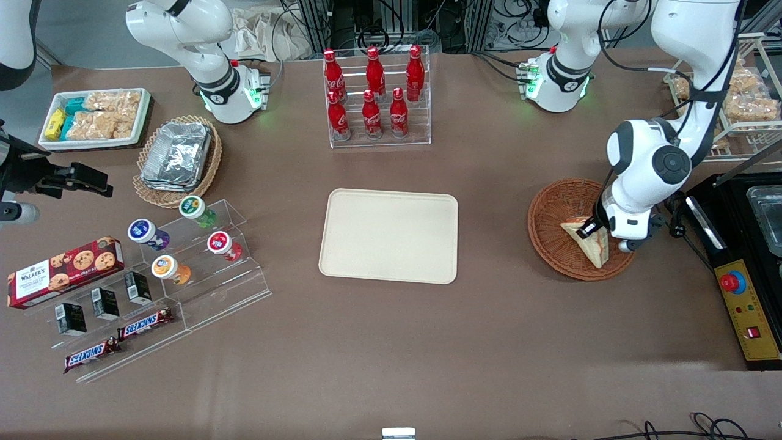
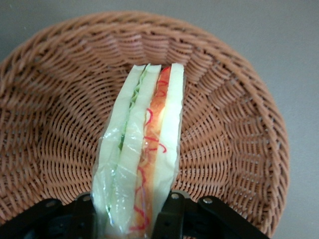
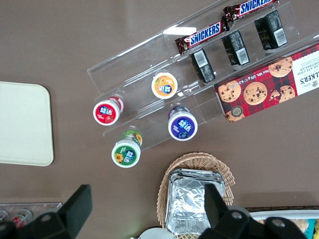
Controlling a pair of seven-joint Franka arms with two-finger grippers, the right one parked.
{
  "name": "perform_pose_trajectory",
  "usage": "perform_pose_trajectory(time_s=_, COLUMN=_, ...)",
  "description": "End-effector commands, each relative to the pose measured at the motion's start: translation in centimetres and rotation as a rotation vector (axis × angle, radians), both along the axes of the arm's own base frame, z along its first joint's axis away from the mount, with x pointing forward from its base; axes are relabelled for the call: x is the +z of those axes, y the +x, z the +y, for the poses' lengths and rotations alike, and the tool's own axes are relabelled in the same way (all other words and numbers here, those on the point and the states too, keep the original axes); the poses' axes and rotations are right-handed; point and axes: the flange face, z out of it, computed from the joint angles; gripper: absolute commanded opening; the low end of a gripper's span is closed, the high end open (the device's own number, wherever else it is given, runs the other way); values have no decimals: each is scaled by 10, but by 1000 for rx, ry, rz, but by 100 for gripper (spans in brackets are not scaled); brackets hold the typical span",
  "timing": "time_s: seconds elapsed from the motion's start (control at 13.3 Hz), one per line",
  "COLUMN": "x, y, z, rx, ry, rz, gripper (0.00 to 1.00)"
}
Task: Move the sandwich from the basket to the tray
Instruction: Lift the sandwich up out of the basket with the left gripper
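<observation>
The clear-wrapped sandwich (image 1: 588,241) stands on edge in the round reddish-brown wicker basket (image 1: 550,235), toward the working arm's end of the table. My gripper (image 1: 594,231) is down in the basket, shut on the sandwich. In the left wrist view the black fingers (image 2: 172,214) press both bread faces of the sandwich (image 2: 144,149), with red and green filling showing between them and the basket (image 2: 234,134) weave beneath. The cream-beige tray (image 1: 389,235) lies flat at the table's middle, with nothing on it.
A clear rack of red cola bottles (image 1: 374,91) stands farther from the camera than the tray. A black appliance with a yellow control panel (image 1: 746,308) sits beside the basket at the table's end. Yoghurt cups, snack bars and a foil-pack basket (image 1: 177,160) lie toward the parked arm's end.
</observation>
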Motion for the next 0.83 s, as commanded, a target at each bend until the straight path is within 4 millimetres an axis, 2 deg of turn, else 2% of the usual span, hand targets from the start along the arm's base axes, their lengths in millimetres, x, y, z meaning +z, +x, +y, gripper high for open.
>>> perform_pose_trajectory(time_s=0.0, x=64, y=15, z=4, rx=-106, ry=25, rz=55, gripper=0)
perform_pose_trajectory(time_s=0.15, x=125, y=36, z=6, rx=-173, ry=21, rz=143, gripper=0)
perform_pose_trajectory(time_s=0.38, x=211, y=56, z=0, rx=-185, ry=12, rz=143, gripper=0)
perform_pose_trajectory(time_s=0.53, x=271, y=58, z=-22, rx=-321, ry=-29, rz=173, gripper=0)
perform_pose_trajectory(time_s=0.6, x=289, y=55, z=-34, rx=-384, ry=-47, rz=198, gripper=0)
perform_pose_trajectory(time_s=0.75, x=321, y=51, z=-80, rx=-471, ry=-45, rz=151, gripper=0)
